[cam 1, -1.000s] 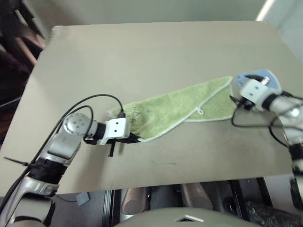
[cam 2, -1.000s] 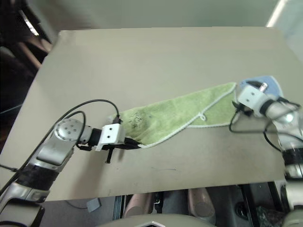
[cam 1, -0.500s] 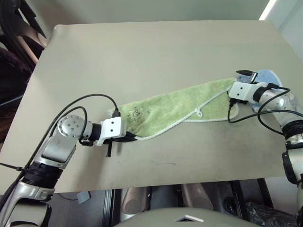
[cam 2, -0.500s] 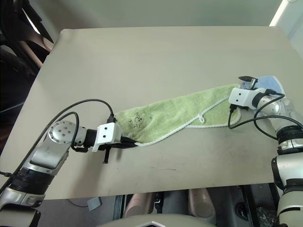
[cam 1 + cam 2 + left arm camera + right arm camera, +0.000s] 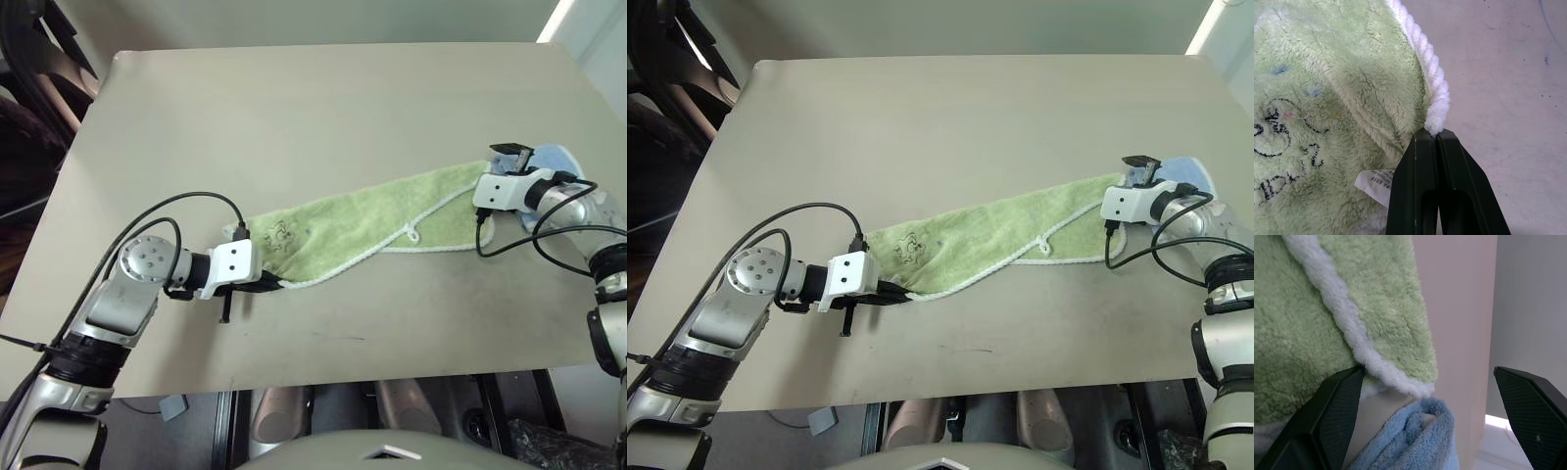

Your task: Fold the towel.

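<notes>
Clamped tight, our left gripper [image 5: 1436, 139] pinches the white edging at the towel's [image 5: 362, 223] near corner, arm bent low over the table [image 5: 294, 108]. Our right gripper [image 5: 1430, 401] stands wide open at the far corner, reaching forward, where the towel meets a blue towel [image 5: 1410, 443].

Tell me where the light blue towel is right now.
The light blue towel lies bunched near the table's right edge in the head views, just beyond the green towel's right end, with the right gripper hovering beside it, jaws open.
</notes>
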You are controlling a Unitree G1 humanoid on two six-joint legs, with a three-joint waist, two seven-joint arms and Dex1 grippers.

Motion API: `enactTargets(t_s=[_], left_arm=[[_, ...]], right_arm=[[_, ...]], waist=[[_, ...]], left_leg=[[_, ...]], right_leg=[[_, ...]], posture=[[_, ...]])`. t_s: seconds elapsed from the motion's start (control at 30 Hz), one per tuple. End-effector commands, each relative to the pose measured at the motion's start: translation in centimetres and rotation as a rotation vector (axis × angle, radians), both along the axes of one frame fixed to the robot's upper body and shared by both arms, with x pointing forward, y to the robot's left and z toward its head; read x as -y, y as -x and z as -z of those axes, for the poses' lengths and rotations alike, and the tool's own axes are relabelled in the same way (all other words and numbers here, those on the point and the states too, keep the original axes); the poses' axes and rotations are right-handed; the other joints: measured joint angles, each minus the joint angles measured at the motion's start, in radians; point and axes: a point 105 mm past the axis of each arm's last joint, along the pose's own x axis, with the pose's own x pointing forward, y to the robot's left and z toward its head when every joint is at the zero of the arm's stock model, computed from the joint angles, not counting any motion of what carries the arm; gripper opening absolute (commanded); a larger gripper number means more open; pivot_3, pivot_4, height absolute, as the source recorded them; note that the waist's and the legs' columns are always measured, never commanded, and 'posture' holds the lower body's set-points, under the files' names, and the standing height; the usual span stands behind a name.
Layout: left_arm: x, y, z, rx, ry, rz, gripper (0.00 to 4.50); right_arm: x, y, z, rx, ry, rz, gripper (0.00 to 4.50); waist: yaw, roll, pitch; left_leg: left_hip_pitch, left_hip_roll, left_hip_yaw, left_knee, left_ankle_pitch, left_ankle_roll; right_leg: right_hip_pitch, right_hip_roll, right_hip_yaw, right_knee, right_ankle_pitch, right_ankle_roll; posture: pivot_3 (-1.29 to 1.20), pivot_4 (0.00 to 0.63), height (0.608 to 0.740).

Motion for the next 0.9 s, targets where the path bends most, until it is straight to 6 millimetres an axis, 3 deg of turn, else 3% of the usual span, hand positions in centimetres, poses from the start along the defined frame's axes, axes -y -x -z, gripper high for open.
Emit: enactTargets(t_s=[0.03,0.2,0.3,0.67,0.9], left_arm=[[-0.1,-0.2,-0.9,0.042,-0.016,-0.005,0.03],[-0.2,-0.2,-0.9,0.042,-0.018,-0.009,0.03],[-0.3,-0.2,-0.9,0.044,-0.018,-0.012,0.0],[-0.3,-0.1,-0.9,0.046,-0.015,-0.016,0.0],[-0.4,-1.2,-1.8,0.082,0.039,-0.07,0.0]], right_arm=[[0.9,-0.2,-0.8,0.042,0.046,0.024,4.5],[1.0,-0.4,-0.6,0.058,0.052,0.04,4.5],[0.8,-0.4,-0.6,0.056,0.048,0.034,3.91],[1.0,0.0,-0.7,0.059,0.031,0.021,0.07],[1.2,0.2,-1.8,0.103,0.027,0.007,0.03]], waist=[[0.0,0.0,0.0],[0.0,0.0,0.0],[0.001,0.0,0.0],[0.001,0.0,0.0],[0.001,0.0,0.0]], left_leg=[[0.0,0.0,0.0,0.0,0.0,0.0],[0.0,0.0,0.0,0.0,0.0,0.0],[0.0,0.0,0.0,0.0,0.0,0.0],[-0.001,0.0,0.001,-0.001,-0.001,-0.001],[-0.001,0.0,0.001,-0.001,-0.001,-0.001]], right_leg=[[0.0,0.0,0.0,0.0,0.0,0.0],[0.0,0.0,0.0,0.0,0.0,0.0],[0.0,-0.001,0.0,-0.001,0.0,0.0],[-0.001,0.0,0.0,0.0,0.0,0.001],[-0.001,0.0,0.0,0.0,0.0,0.001]], posture=[[0.0,0.15,0.735],[0.0,0.15,0.735],[0.0,0.15,0.735],[0.0,0.15,0.735],[0.0,0.15,0.735]])
